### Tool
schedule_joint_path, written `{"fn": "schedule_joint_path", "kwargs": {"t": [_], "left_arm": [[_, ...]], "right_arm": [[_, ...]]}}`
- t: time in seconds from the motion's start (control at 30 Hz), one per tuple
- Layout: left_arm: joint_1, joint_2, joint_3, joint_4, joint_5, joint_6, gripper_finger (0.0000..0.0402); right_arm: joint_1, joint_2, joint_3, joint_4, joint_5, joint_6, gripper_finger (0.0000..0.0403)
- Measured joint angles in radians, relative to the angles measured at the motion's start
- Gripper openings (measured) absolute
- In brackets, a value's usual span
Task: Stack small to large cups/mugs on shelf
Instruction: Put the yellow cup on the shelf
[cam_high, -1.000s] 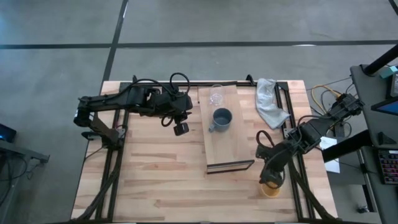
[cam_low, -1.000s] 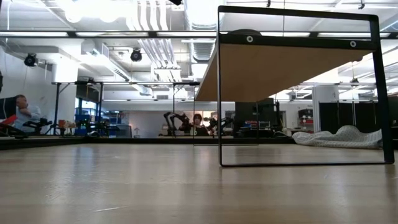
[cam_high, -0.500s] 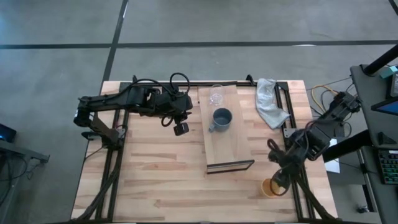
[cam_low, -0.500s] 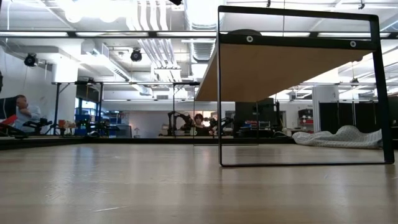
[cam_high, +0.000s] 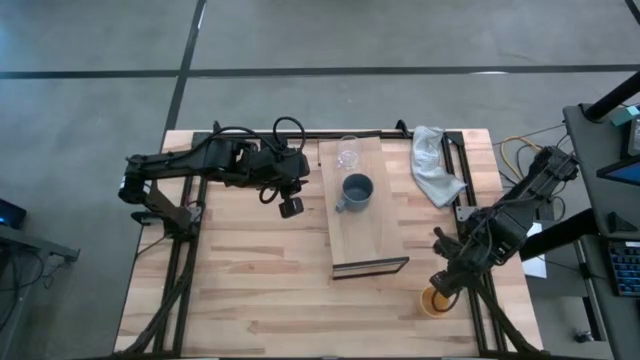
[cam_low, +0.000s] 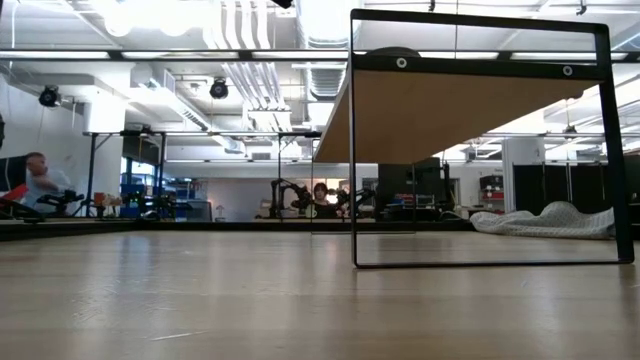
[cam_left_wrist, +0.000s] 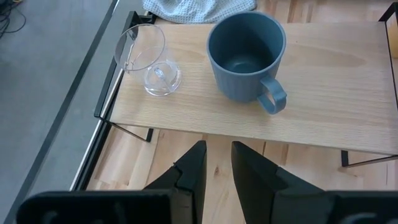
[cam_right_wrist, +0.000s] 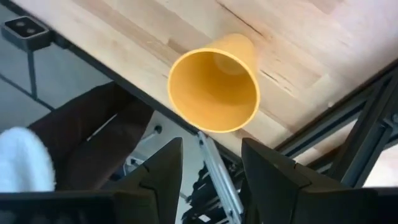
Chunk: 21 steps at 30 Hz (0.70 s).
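Observation:
The yellow-orange cup (cam_high: 433, 301) stands upright on its base on the tabletop near the front right edge. It also shows in the right wrist view (cam_right_wrist: 214, 84). My right gripper (cam_high: 444, 284) (cam_right_wrist: 212, 155) is open just above it and a little to the right, touching nothing. The blue-grey mug (cam_high: 356, 192) (cam_left_wrist: 245, 56) and the clear glass cup (cam_high: 347, 154) (cam_left_wrist: 149, 59) stand on the shelf (cam_high: 366, 235) (cam_left_wrist: 323, 99). My left gripper (cam_high: 290, 207) (cam_left_wrist: 217, 168) waits left of the shelf, empty, with a narrow gap between its fingers.
A white cloth (cam_high: 433, 165) lies right of the shelf at the back. Dark frame rails (cam_high: 468, 215) run along the table's right side, close to my right arm. Brown trouser legs show beyond the table's near edge. In the low view the shelf (cam_low: 480, 95) stands raised on a thin black frame.
My right arm has swung toward the table's right edge, and its gripper has come lower over the yellow-orange cup, which is still partly covered and stands where it was. My left arm has kept still.

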Motion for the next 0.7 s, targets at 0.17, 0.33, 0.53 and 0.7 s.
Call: {"fn": "schedule_joint_path", "kwargs": {"t": [0.17,0.33,0.53,0.7], "left_arm": [[0.0,0.0,0.0,0.0,0.0,0.0,0.0061],[0.0,0.0,0.0,0.0,0.0,0.0,0.0061],[0.0,0.0,0.0,0.0,0.0,0.001,0.0061],[0.0,0.0,0.0,0.0,0.0,0.001,0.0061]], "right_arm": [[0.0,0.0,-0.042,0.002,0.018,-0.006,0.016],[0.0,0.0,-0.093,0.015,0.017,0.0,0.016],[0.0,0.0,-0.128,0.065,0.016,0.03,0.016],[0.003,0.0,-0.128,0.098,0.016,0.015,0.016]]}}
